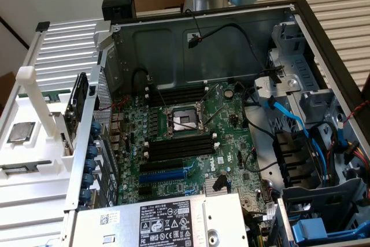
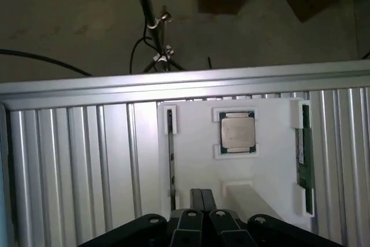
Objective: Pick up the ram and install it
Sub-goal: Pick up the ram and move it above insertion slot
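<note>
Two rams [image 2: 306,166], thin green sticks, stand on edge in clips along two opposite sides of the white plastic holder [image 2: 272,160]. One square, metal-topped processor [image 2: 237,132] sits at the holder's middle. The gripper [image 2: 202,194] hovers over the holder, its two dark fingers [image 2: 195,201] pressed together on nothing. A ribbed aluminium plate [image 2: 75,166] lies under the holder, and one open computer case [image 1: 162,39] stands beside it.

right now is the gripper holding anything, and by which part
Nothing is held. The gripper is shut and empty over the white plastic tray; the long dark green memory sticks lie in the tray's edge slots, apart from it.
</note>
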{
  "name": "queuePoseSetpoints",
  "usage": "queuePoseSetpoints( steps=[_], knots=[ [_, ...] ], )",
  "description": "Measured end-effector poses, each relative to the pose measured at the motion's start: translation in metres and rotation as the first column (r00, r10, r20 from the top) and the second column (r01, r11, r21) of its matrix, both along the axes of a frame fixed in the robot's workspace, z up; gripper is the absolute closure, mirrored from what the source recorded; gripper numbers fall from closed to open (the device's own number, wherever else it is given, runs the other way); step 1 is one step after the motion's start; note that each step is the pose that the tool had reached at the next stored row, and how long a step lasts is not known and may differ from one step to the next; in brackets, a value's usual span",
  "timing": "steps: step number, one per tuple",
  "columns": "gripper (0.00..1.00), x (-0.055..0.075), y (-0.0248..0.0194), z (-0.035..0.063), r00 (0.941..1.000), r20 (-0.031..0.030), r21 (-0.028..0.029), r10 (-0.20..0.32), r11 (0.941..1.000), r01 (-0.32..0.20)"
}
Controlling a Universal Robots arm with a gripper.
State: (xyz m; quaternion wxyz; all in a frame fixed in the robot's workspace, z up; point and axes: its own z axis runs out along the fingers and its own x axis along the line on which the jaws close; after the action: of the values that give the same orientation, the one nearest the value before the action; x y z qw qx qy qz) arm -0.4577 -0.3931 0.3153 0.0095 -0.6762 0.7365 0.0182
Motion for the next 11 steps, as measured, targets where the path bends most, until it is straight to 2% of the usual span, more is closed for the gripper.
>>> queuePoseSetpoints(
  steps=[2, 3, 4, 8, 11],
  knots=[
    [0.9, 0.0, -0.0025, -0.0032, 1.0, 0.0009, 0.0009, 0.003, 1.0, -0.003],
    [0.9, 0.0, -0.0069, -0.0071, 1.0, 0.0025, 0.0016, 0.008, 1.0, -0.008],
    [0.9, 0.0, -0.008, -0.0084, 0.9999, 0.0034, 0.0018, 0.01, 0.9999, -0.01],
    [0.9, 0.005, -0.0084, -0.0159, 0.9998, 0.0044, 0.0017, 0.019, 0.9998, -0.019],
    [0.9, 0.007, -0.0109, -0.0202, 0.9996, 0.0046, 0.0022, 0.026, 0.9997, -0.026]
  ],
)
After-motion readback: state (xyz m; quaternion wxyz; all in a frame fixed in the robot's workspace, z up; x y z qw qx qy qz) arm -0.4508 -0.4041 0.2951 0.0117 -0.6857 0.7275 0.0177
